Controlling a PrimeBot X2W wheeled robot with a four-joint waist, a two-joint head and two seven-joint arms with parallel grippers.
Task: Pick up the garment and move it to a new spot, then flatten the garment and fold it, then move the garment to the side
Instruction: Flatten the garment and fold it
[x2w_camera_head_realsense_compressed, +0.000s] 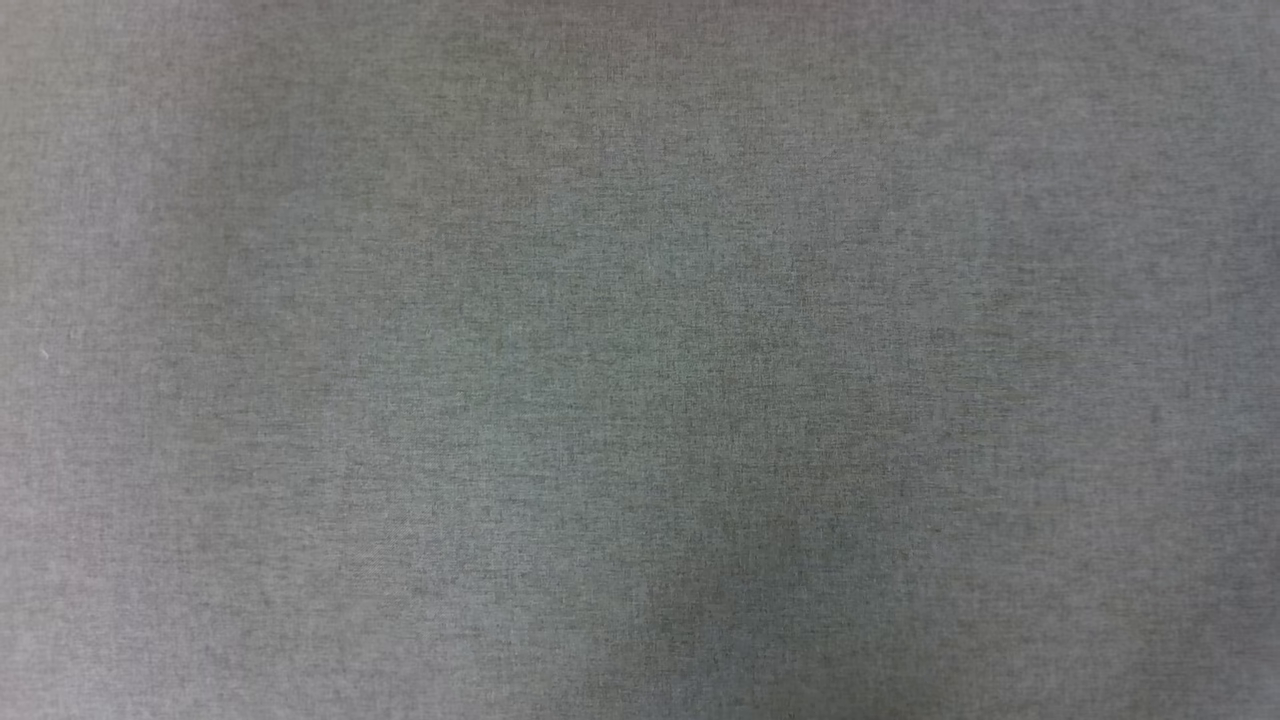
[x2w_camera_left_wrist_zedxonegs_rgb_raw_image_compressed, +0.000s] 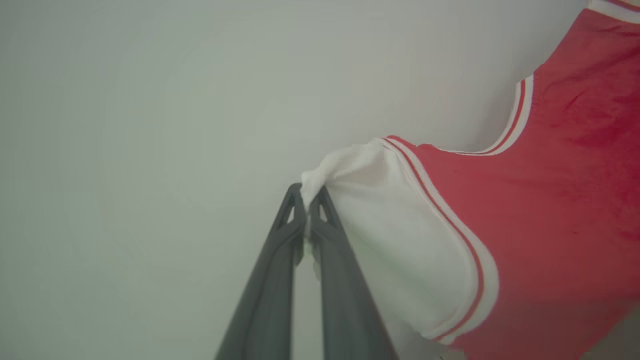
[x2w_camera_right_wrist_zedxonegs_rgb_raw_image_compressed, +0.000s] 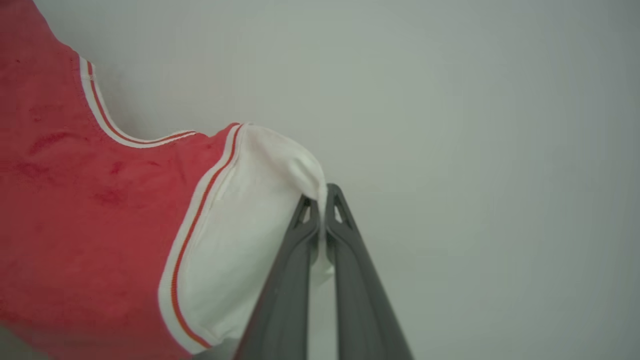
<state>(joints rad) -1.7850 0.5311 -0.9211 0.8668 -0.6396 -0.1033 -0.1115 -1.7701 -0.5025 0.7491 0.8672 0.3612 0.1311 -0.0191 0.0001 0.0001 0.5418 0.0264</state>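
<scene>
Plainly, the left gripper (x2w_camera_left_wrist_zedxonegs_rgb_raw_image_compressed: 306, 196) is closed tight: its two dark fingers (x2w_camera_left_wrist_zedxonegs_rgb_raw_image_compressed: 272, 280) meet at the tips and pinch a bunched edge of a white sleeve (x2w_camera_left_wrist_zedxonegs_rgb_raw_image_compressed: 400, 240) between them. From that pinch the sleeve fans out toward the right of the left wrist view. It ends at a band of red-and-white striped trim (x2w_camera_left_wrist_zedxonegs_rgb_raw_image_compressed: 462, 240) where it joins the red body of the garment (x2w_camera_left_wrist_zedxonegs_rgb_raw_image_compressed: 550, 225). Further out, the curved neckline (x2w_camera_left_wrist_zedxonegs_rgb_raw_image_compressed: 517, 115) carries the same stripe, and the red cloth runs off the right edge and upper right corner of that view.

The right gripper (x2w_camera_right_wrist_zedxonegs_rgb_raw_image_compressed: 322, 199) is likewise clamped together — fingertips meeting on the gathered edge of the other sleeve (x2w_camera_right_wrist_zedxonegs_rgb_raw_image_compressed: 245, 225), with a little white cloth showing between the fingers below the tips. In the right wrist view that sleeve spreads to the left, crosses its striped seam and meets the red body, with the neckline curve at the upper left.

So the garment is held by both sleeves, one in each gripper, with the red body between the two sleeves. Behind it in both wrist views is a plain pale backdrop (x2w_camera_left_wrist_zedxonegs_rgb_raw_image_compressed: 150, 125) — whether the cloth touches it I cannot tell. The head view looks onto a grey woven surface (x2w_camera_head_realsense_compressed: 640, 360).
</scene>
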